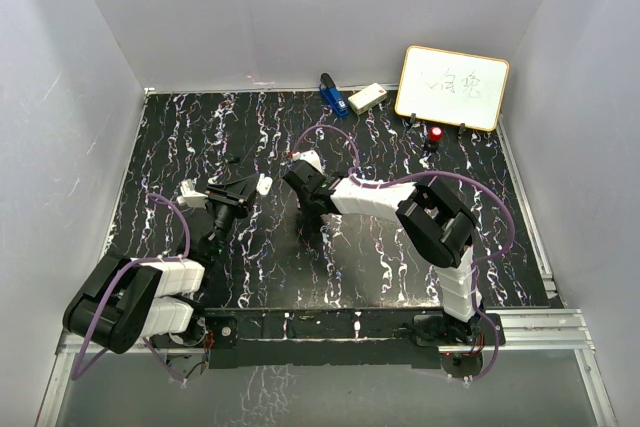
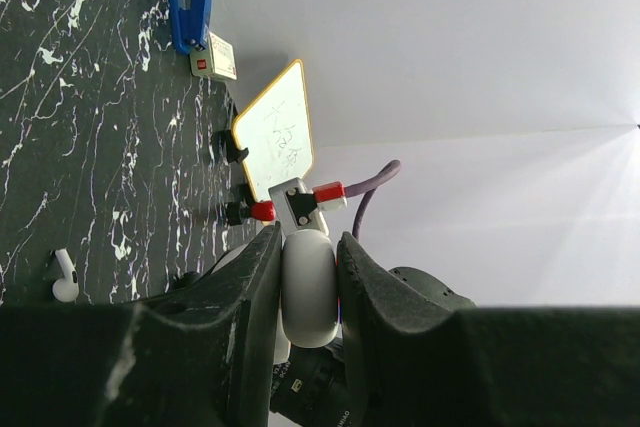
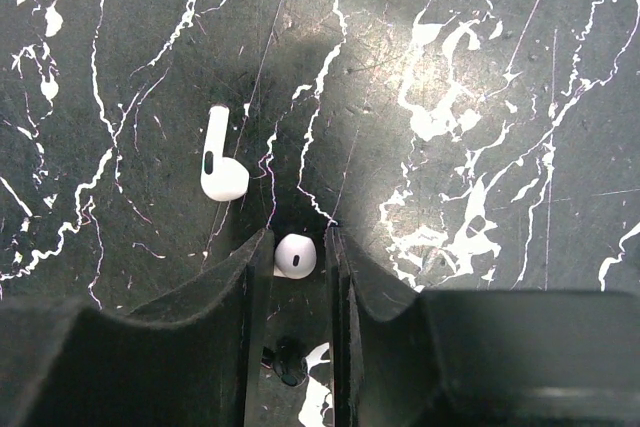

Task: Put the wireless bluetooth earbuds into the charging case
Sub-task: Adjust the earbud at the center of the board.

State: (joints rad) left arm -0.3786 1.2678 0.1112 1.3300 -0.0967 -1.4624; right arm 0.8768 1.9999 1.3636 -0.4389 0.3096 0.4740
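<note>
My left gripper is shut on the round white charging case and holds it edge-on above the table; the case also shows in the top view. My right gripper points down at a slant at the table with its jaws narrowly apart around one white earbud. That earbud touches the left finger, and a thin dark gap separates it from the right finger. A second white earbud lies flat on the table just beyond the left fingertip. One earbud shows on the table in the left wrist view.
A whiteboard leans at the back right with a red knob in front of it. A blue object and a cream box lie at the back edge. The right arm's purple cable loops over the middle of the table.
</note>
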